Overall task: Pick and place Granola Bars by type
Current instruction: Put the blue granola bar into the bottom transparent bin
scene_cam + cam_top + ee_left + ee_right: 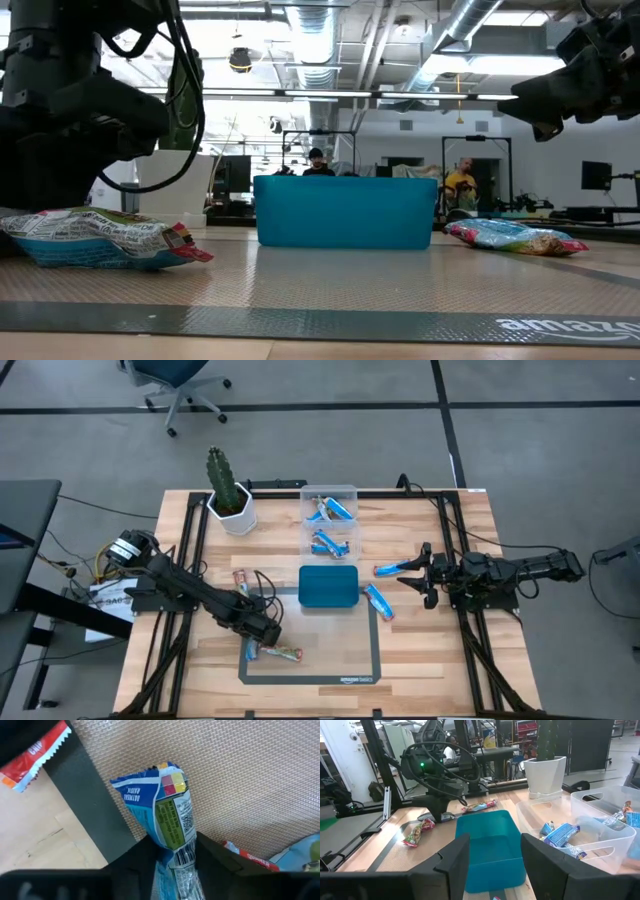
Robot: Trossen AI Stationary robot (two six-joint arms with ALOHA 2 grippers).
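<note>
We see the wooden table point(420, 650) from above, a brown mat point(330, 650) with a dark border lying across its front half. On the mat's far edge sits the teal tray point(328, 586), and just beyond it the clear box point(330, 520) in two compartments, each holding blue bars point(331, 543). A potted cactus point(228, 495) stands at the far left of the table.

Over on the left, the left gripper point(262, 632) is down low at the mat's left edge, and we catch its fingers point(142, 857) pinched tight on a blue-wrapped bar point(171, 815), the wrapper sticking out beyond the tips above the mat. Right beside it a red-and-green bar point(281, 653) lies on the mat, and another multicoloured bar point(241, 580) rests on the wood just off the mat's far left corner.

On the right, the right gripper point(412, 572) hangs above the table with its fingers spread and nothing between them. One blue bar point(386, 569) lies on the wood just by its tips, and another point(378, 601) sits on the mat's right border beside the tray.
</note>
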